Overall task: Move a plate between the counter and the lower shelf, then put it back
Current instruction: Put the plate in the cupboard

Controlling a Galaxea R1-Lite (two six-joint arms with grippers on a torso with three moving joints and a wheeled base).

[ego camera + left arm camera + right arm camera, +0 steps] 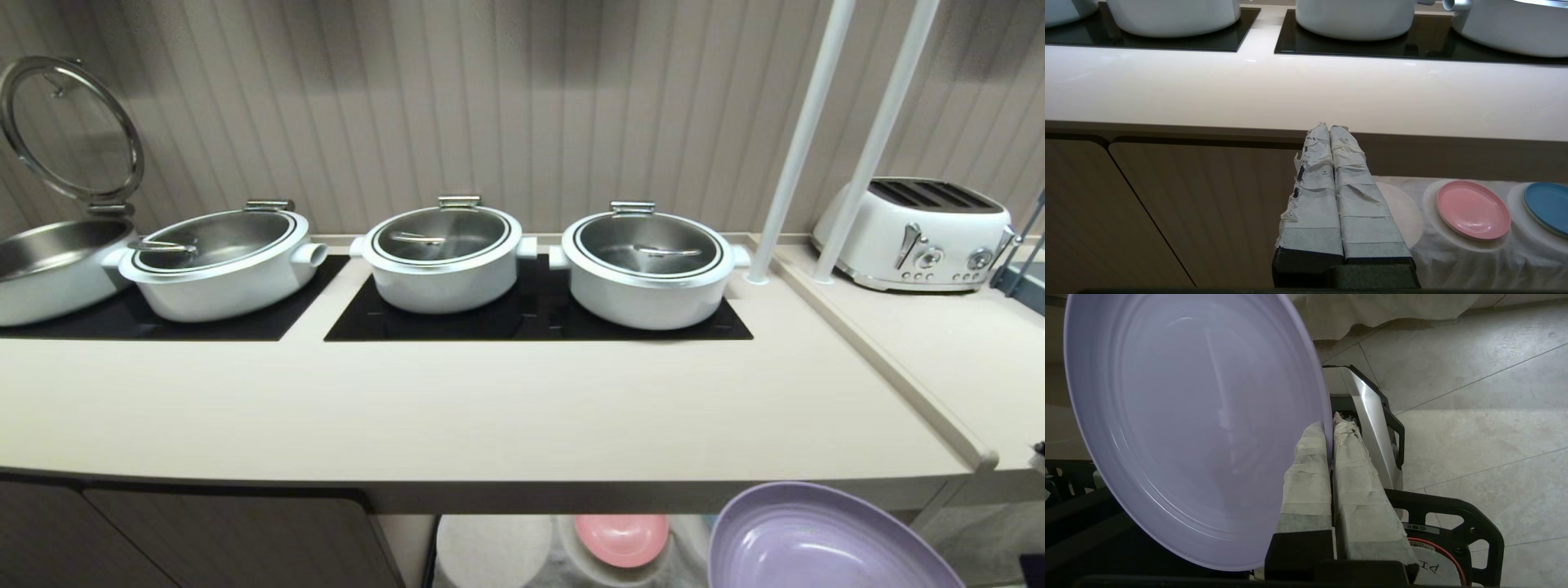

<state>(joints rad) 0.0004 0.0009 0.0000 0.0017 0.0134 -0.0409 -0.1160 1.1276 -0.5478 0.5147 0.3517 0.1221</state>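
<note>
The lilac plate (824,543) hangs in the air in front of the counter (457,408), below its front edge at the lower right of the head view. My right gripper (1330,426) is shut on the plate's (1196,424) rim, one taped finger on each face, and the plate stands tilted on edge. The right gripper itself does not show in the head view. The lower shelf (1453,253), draped in white cloth, lies under the counter (1306,94). My left gripper (1329,127) is shut on nothing, parked in front of the cabinet door.
Three lidded white pots (445,257) and an open pan (49,265) stand on the black hob panels (531,314). A pink plate (1472,209) and a blue plate (1547,206) rest on the shelf's mounds. A toaster (918,233) and two white poles (796,139) are at the right.
</note>
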